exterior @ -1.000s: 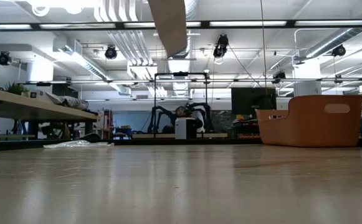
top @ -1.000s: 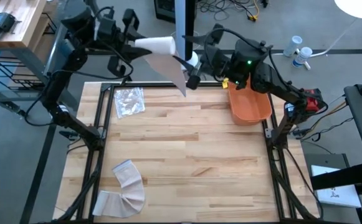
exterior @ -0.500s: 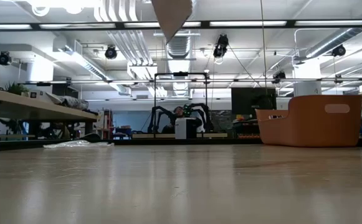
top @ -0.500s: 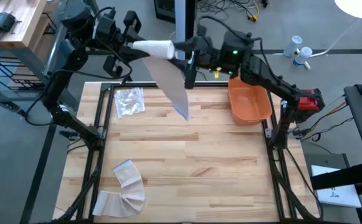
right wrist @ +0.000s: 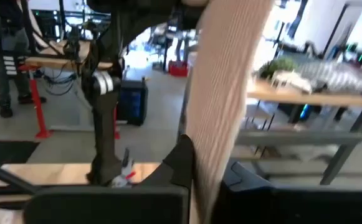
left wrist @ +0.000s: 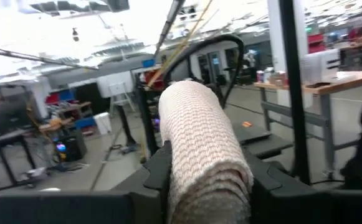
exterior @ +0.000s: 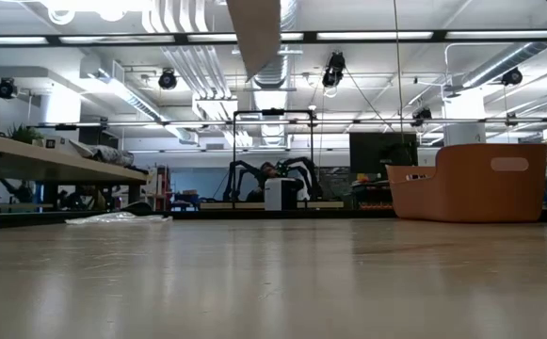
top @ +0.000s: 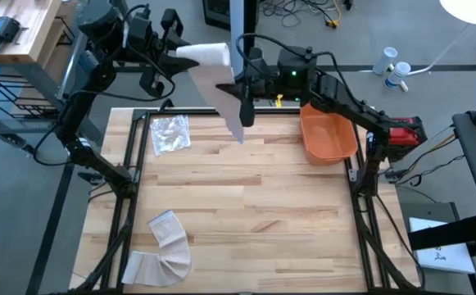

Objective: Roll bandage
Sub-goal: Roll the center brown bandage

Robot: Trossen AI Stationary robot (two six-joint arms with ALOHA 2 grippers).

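A beige bandage is partly wound into a roll [top: 206, 55], held high above the table's far edge by my left gripper [top: 178, 59], which is shut on it. From the roll a loose strip [top: 231, 106] hangs down; its lower end [exterior: 254, 38] shows at the top of the low view, well clear of the table. My right gripper [top: 244, 100] stands just right of the roll and is shut on that strip [right wrist: 227, 93]. My left gripper holds the bandage roll [left wrist: 202, 149] between its two fingers [left wrist: 159, 174], one on each side of the roll, which lies along them with its free end pointing away. The roll is lifted clear of the table. My right gripper pinches the hanging strip [right wrist: 213, 146] between its two fingers [right wrist: 182, 158], a little below the roll. The fingers lie across the strip. The strip runs up to the roll, and its lower end hangs free above the table.
An orange bin [top: 328, 135] stands at the table's far right. A crumpled clear wrapper [top: 170, 133] lies at the far left. A second unrolled bandage [top: 165, 247] lies near the front left corner. Dark frame rails [top: 131, 188] run along the table's sides.
My right gripper has gone toward the table's left, up to the roll, and has taken hold of the hanging strip. The strip's free end has swung toward the near edge and then back.
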